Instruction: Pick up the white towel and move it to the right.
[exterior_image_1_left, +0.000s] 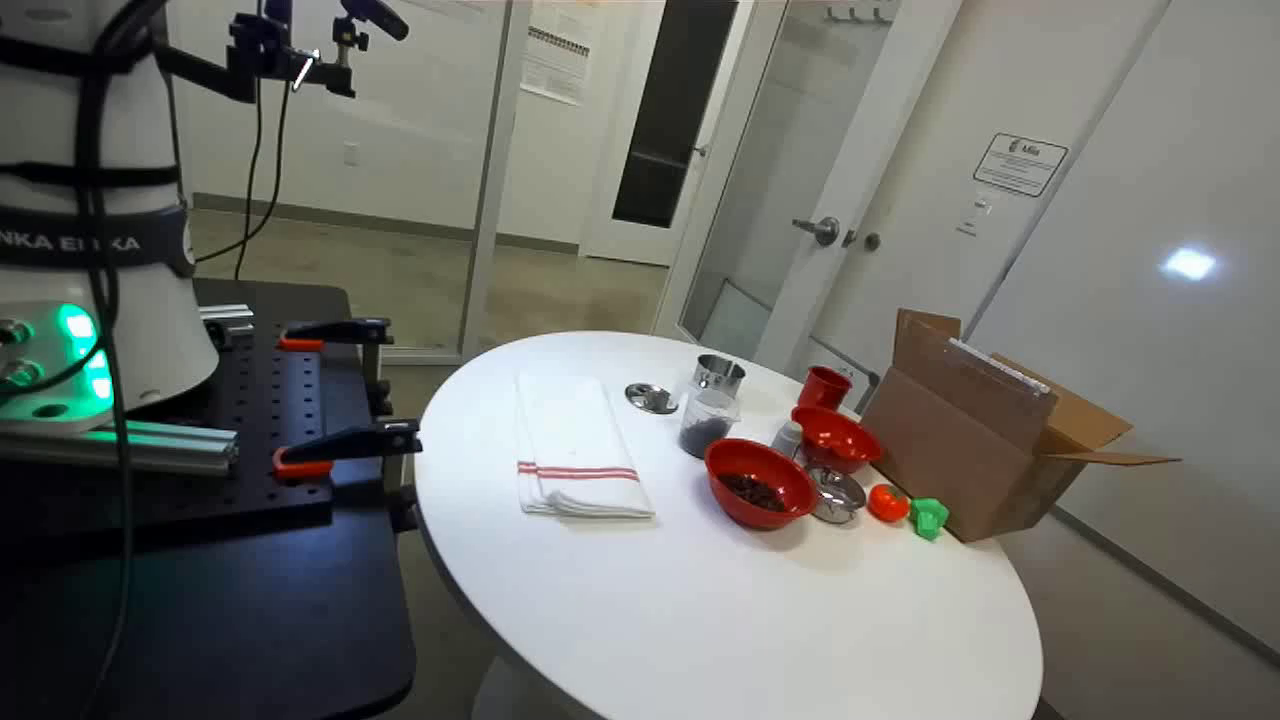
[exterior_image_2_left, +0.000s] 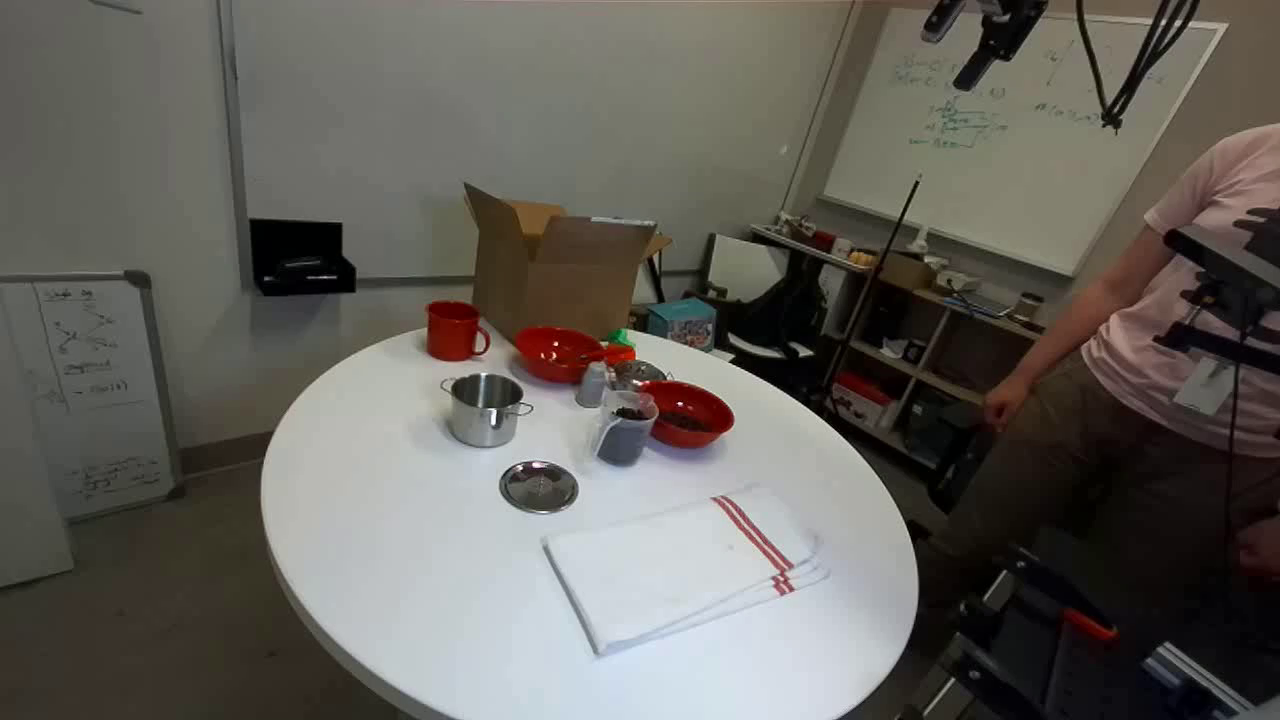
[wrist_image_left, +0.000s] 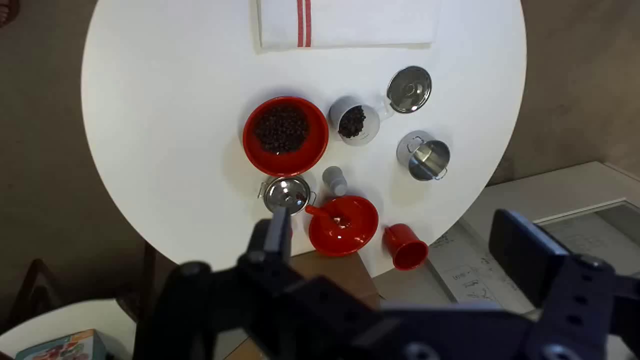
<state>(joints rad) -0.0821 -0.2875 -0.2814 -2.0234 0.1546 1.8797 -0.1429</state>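
A: How is the claw (wrist_image_left: 392, 227) seen?

B: It is held well above the round white bench (wrist_image_left: 165, 130). Its jaws are spread wide, and nothing is gripped between them.

A: By what landmark can the rest be placed?

B: By the round red bowl (wrist_image_left: 282, 165), in which small dark pieces (wrist_image_left: 281, 129) are held.

A: And the folded white cloth towel (exterior_image_2_left: 680, 570)?

B: It is laid flat on the bench, striped red near one end, near the bowl but apart from it.

A: What is stood closest to the bowl?

B: A clear handled cup (wrist_image_left: 341, 111), part-filled with similar pieces (wrist_image_left: 351, 122), and a shiny metal vessel (wrist_image_left: 286, 194) with side handles; whether either is touched by the bowl cannot be told. A slim grey container (wrist_image_left: 334, 179) is stood near the bowl.

A: And farther from the bowl?

B: Beyond the cup, a round steel lid (wrist_image_left: 410, 89) and a two-handled steel pot (wrist_image_left: 425, 160) are placed. Beyond the grey container, a second red bowl (wrist_image_left: 325, 240), with a red-handled spoon (wrist_image_left: 317, 212) rested in it, and a red mug (wrist_image_left: 400, 236) are set. In an exterior view, past the metal vessel, a red tomato (exterior_image_1_left: 888, 503) and a bright green item (exterior_image_1_left: 929, 518) are found near a brown cardboard box (exterior_image_1_left: 940, 440).
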